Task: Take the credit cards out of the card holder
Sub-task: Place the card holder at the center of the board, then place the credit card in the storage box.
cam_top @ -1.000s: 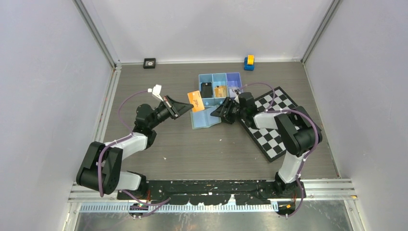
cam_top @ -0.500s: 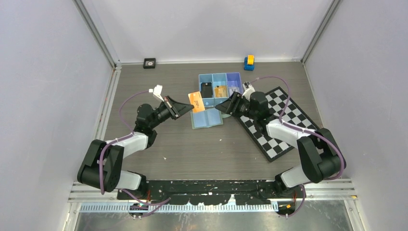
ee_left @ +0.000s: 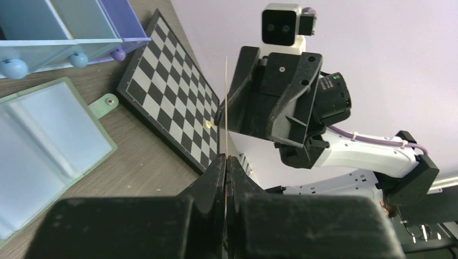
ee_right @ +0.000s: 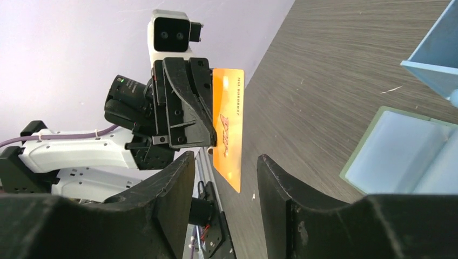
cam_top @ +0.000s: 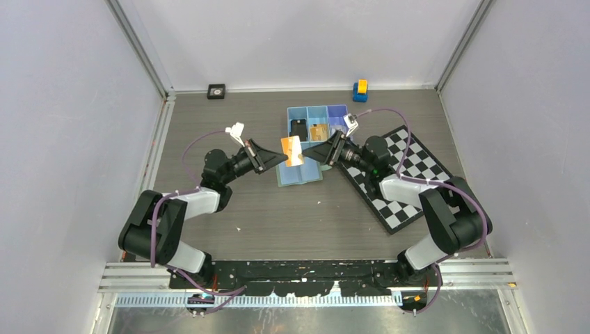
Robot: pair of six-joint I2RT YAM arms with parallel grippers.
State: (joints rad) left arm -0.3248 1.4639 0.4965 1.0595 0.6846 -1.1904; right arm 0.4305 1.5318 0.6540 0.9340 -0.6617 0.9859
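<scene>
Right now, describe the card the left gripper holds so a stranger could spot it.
Find the blue three-compartment tray on the far side of the table. Just in front of it, near the open green card holder, the left gripper pinches an orange card in mid-air. The black card and gold card lie in the tray; this one is held aloft.

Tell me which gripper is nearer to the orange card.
Left. The left gripper is shut on the orange card, held flat in the air. The right gripper faces it close by, jaws open, not gripping it.
</scene>
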